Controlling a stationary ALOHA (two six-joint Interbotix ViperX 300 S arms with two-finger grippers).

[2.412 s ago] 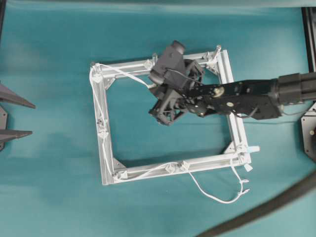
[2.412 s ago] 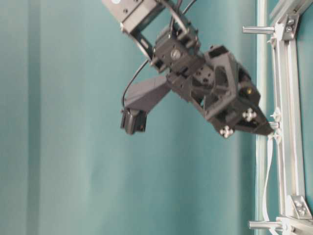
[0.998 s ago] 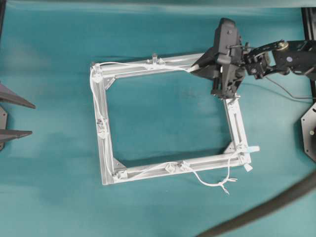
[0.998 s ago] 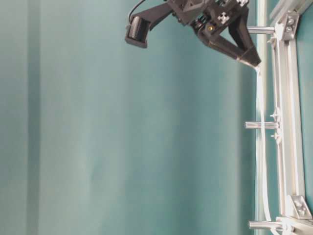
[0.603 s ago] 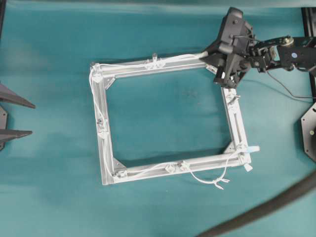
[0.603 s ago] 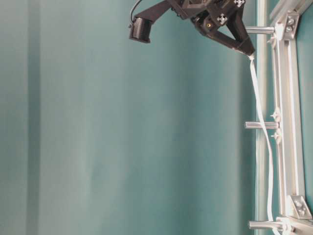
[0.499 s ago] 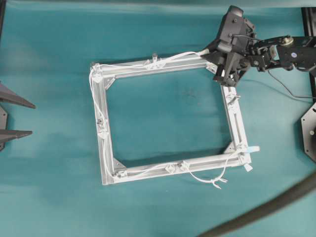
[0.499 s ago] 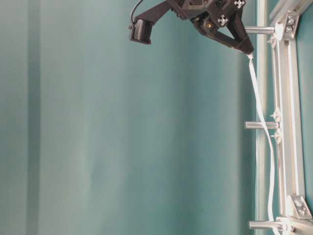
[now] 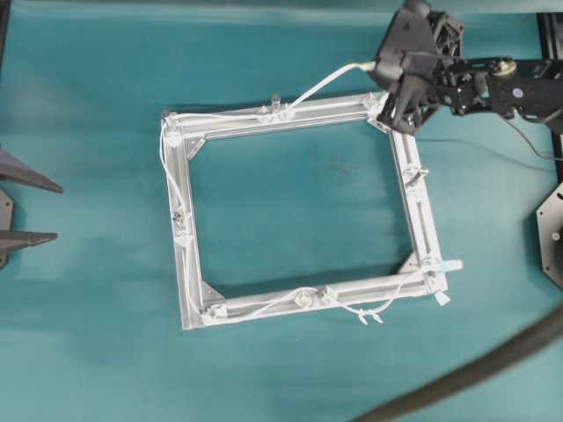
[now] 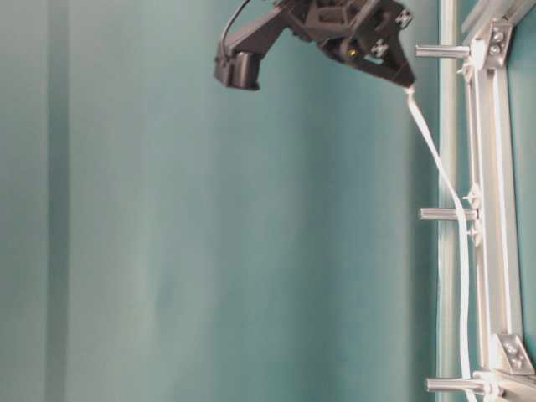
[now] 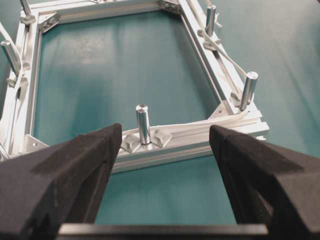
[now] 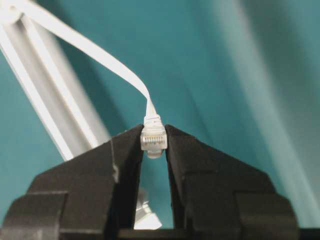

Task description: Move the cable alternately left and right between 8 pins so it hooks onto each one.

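The right hand point(image 12: 154, 145) pinches the plug point(image 12: 154, 140) of the cable point(image 9: 321, 86), which slants from the frame's point(image 9: 412, 189) far right corner down to a pin point(image 9: 275, 103), while the left hand point(image 11: 165, 150) gapes wide, holding nothing, near the frame.

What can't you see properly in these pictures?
- Overhead view: the frame corner is hidden under the right gripper.
- Right wrist view: the frame rail is blurred.
- Left wrist view: the left gripper fingers are cut off by the bottom edge.
- Overhead view: the cable loops around the pins are too small.
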